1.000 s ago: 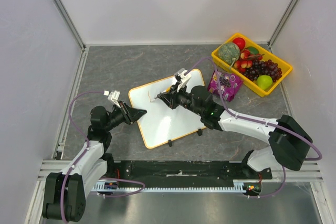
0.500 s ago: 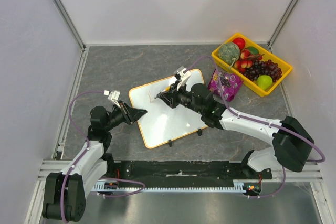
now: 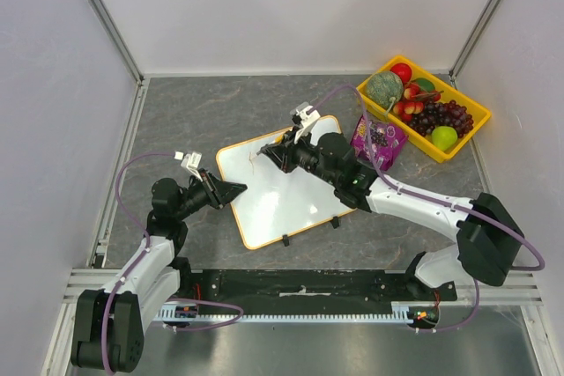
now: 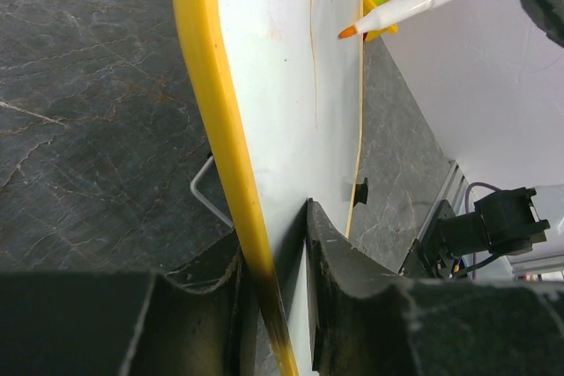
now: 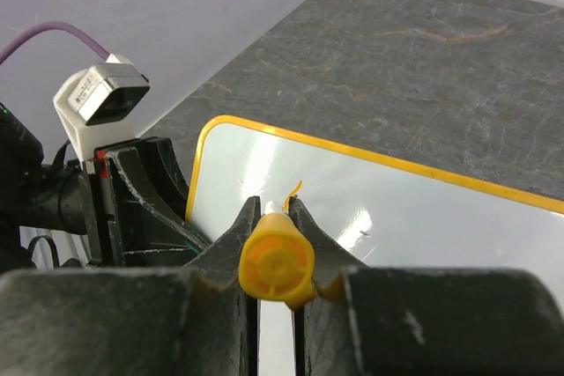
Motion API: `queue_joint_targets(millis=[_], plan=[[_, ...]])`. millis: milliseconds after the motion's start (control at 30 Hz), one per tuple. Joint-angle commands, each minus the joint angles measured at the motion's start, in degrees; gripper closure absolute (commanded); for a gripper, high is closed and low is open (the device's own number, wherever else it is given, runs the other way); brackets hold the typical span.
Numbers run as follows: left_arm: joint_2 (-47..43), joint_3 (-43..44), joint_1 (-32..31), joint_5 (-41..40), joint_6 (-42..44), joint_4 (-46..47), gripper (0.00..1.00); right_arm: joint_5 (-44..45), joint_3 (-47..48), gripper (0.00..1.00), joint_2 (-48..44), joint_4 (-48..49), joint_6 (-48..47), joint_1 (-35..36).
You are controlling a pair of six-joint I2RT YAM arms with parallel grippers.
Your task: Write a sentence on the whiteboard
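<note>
Shifted since a second ago: my right gripper [image 3: 271, 156], a touch toward 12 o'clock, up the board; all else as it was. Item one, my left gripper [image 3: 233, 189]: at the 9 o'clock side of the scene, jaws clamped on the yellow rim of the whiteboard [image 3: 282, 204], one finger on each face in the left wrist view. Item two, whiteboard: propped up at a slant at the centre of the grey table [image 3: 203, 112], skewed, two black clips [image 3: 285, 239] on its 5 o'clock edge. Item three, sentence [image 3: 254, 161]: only a thin orange stroke so far, near the board's 10 o'clock corner. Item four, right gripper: over that same corner, closed on the marker [image 5: 277, 260], whose orange tip stands just beside the stroke; I cannot tell whether it touches. Item five, purple bag [image 3: 377, 141]: at 2 o'clock off the board. Item six, yellow tray [image 3: 458, 97] of fruit: further out at 2 o'clock.
</note>
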Motion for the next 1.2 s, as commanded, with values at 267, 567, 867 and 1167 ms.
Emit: queue_joint_targets(millis=[267,567,867,1167], plan=[[0.16,-0.65,-0.32,0.99,4.42,0.28,0.98,3.1,-0.03,1.0,1.21,-0.71,-1.37,-0.05],[0.25,-0.65,-0.32,0.9,4.42,0.28,0.98,5.65,-0.3,1.0,1.3,-2.73,-2.34,0.04],[0.51,-0.65,-0.32,1.08,4.42,0.28,0.98,9.16,0.84,1.0,0.86,-5.99,-3.31,0.04],[0.68,-0.56,-0.32,0.99,4.42,0.46,0.98,11.01,1.29,1.0,0.07,-6.96,-3.22,-0.49]])
